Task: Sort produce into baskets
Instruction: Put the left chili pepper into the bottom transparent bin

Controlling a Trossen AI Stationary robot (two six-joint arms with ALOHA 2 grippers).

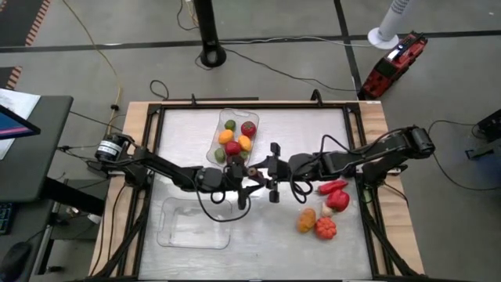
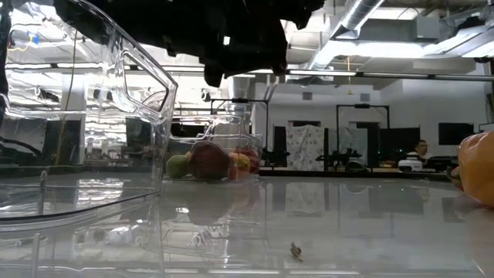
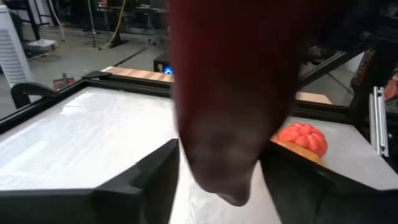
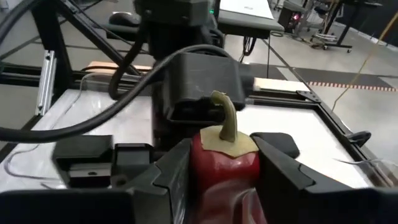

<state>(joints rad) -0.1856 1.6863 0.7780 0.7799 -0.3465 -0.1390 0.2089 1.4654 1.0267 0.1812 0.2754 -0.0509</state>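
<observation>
Dark red pepper (image 4: 224, 163) with curled green stem, clamped in both left end effector (image 1: 244, 188) and right end effector (image 1: 261, 177)

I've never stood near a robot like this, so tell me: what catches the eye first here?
Mid-table, the left gripper and right gripper meet nose to nose, both clamped on one dark red pepper with a green stem, as if passing it between them. Behind them a clear basket holds a bright heap of produce, while another basket at the near left holds none, and loose pieces wait at the right.
</observation>
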